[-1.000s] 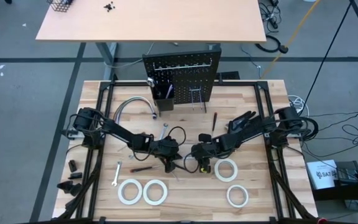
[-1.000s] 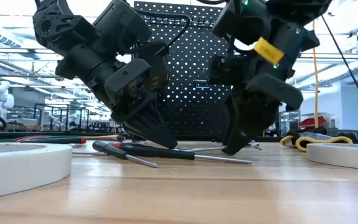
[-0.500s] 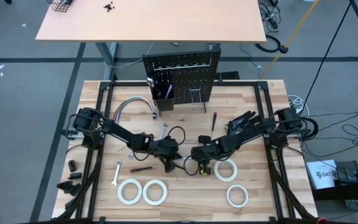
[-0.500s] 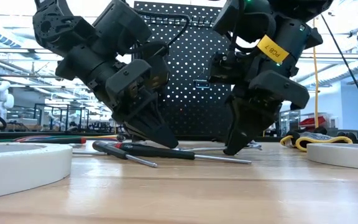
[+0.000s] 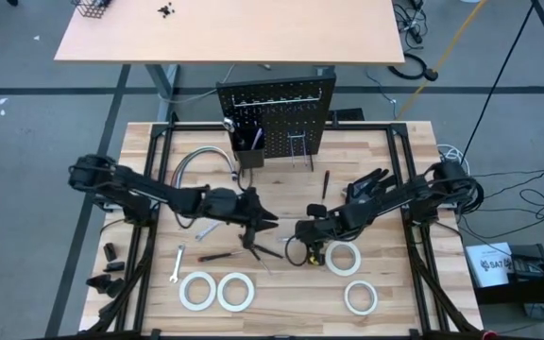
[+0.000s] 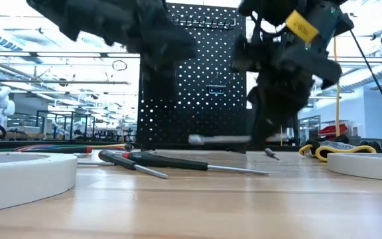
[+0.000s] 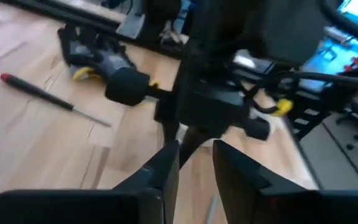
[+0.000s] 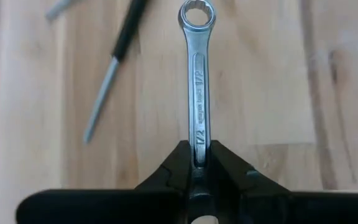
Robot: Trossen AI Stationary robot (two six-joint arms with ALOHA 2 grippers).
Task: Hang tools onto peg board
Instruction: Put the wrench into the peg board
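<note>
A silver wrench [image 8: 197, 93] hangs level just above the tabletop [image 6: 221, 139], with my right gripper [image 8: 197, 158] shut on it near the table's middle [image 5: 300, 233]. My left gripper [image 5: 267, 219] is raised to the left of it. Its fingers stand open [image 7: 194, 165] with nothing between them. The black peg board [image 5: 277, 113] stands upright at the table's far edge. Two screwdrivers [image 6: 158, 161] lie flat on the wood below the grippers. My right gripper pinches the wrench's flat shaft [image 8: 197, 146] between its two fingers, at the end away from the ring [image 8: 194, 14]; that end is hidden by the fingers. The fingers slant down from above on the table's right. The wrench is lifted clear, level, ring end toward my left gripper.
Two white tape rolls [image 5: 215, 291] lie near the front left and two more [image 5: 343, 257] at the front right. Another wrench [image 5: 178, 264], a grey cable bundle [image 5: 201, 161], a screwdriver [image 5: 326, 182] and a black-and-yellow object [image 7: 98, 59] also lie on the table.
My left gripper has risen off the table, tipping up nearer level. My right gripper has risen a little, and the wrench has come off the wood, now hanging level in it.
</note>
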